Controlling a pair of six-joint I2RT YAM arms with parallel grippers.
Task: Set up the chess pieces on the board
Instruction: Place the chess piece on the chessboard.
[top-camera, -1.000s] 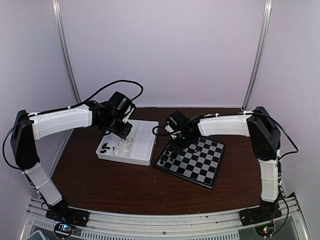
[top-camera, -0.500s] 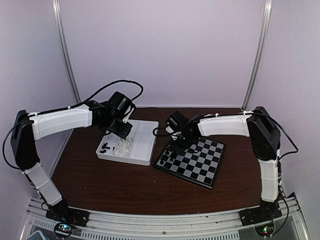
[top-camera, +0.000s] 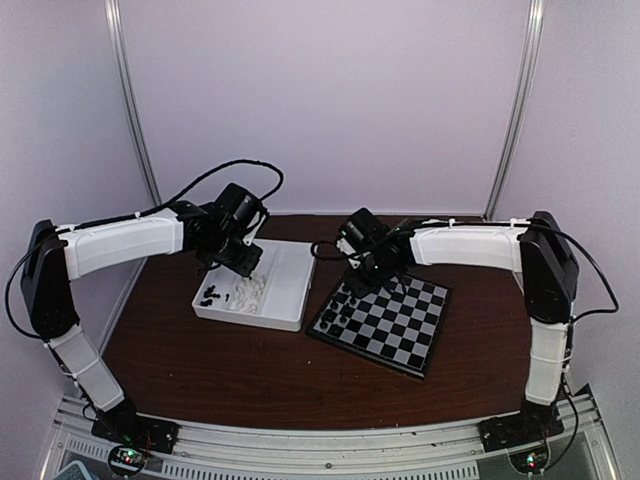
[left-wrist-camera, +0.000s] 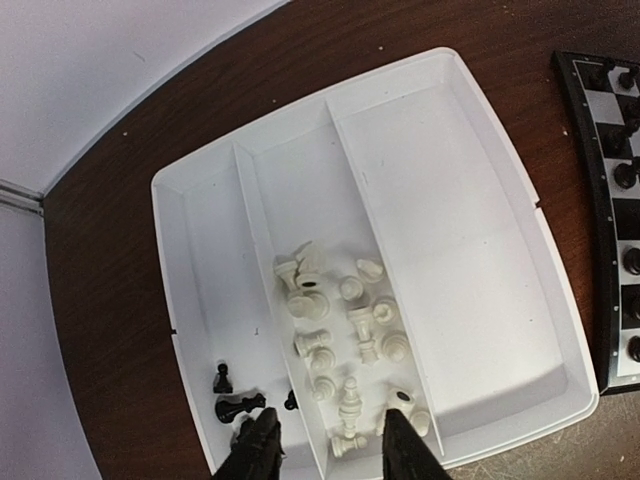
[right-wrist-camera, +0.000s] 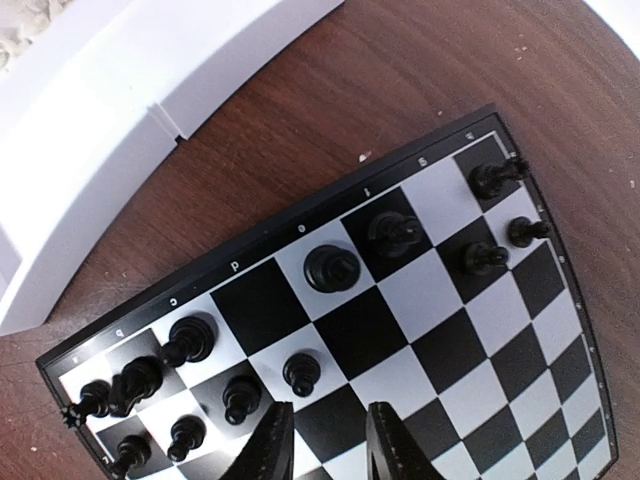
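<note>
The board (top-camera: 392, 324) lies right of centre; in the right wrist view its squares (right-wrist-camera: 470, 330) fill much of the frame. Several black chess pieces (right-wrist-camera: 331, 268) stand in two rows along its tray-side edge, with some squares bare. My right gripper (right-wrist-camera: 328, 452) is open and empty, hovering over the board just beside a black pawn (right-wrist-camera: 302, 372); it also shows in the top view (top-camera: 366, 280). My left gripper (left-wrist-camera: 330, 452) is open and empty above the near end of the white tray (left-wrist-camera: 450, 230), over white pieces (left-wrist-camera: 345, 330) in the middle compartment. A few black pieces (left-wrist-camera: 235, 402) lie in the left compartment.
The tray (top-camera: 292, 272) sits left of the board on the brown table (top-camera: 220, 360). Its right compartment holds nothing. The board's edge shows at the right of the left wrist view (left-wrist-camera: 612, 260). Pale walls and two metal posts enclose the back.
The right arm has swung its elbow to the right and its gripper has drawn a little back and up over the board's far corner. The left arm has barely moved.
</note>
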